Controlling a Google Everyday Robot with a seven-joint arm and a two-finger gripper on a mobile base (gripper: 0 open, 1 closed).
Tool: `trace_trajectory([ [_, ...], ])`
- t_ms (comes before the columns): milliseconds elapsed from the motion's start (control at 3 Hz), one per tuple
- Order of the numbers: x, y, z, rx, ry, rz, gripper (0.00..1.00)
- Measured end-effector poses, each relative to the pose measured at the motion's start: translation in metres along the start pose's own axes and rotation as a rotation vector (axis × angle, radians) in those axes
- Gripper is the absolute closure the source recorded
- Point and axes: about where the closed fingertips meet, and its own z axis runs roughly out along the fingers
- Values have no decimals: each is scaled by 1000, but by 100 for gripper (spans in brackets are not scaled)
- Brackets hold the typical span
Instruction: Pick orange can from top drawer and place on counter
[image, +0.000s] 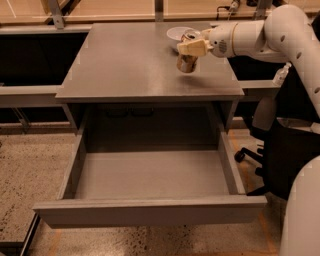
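Note:
The orange can (187, 63) is upright over the right side of the grey counter (125, 65), at or just above its surface. My gripper (191, 48) reaches in from the right and is opening around the can's upper part. The top drawer (150, 175) is pulled fully out below the counter, and its grey floor holds nothing.
A white bowl (177, 33) stands on the counter just behind the can. A black office chair (280, 145) stands to the right of the drawer. A light wooden surface (100, 7) runs along the back. My white arm (270, 35) crosses the upper right.

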Motion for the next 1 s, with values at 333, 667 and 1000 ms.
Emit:
trace_trajectory([
  [333,3,-7,4,-1,8,17,12],
  [667,3,-5,6,-5,8,17,0],
  [1000,3,-5,6,-5,8,17,0],
])
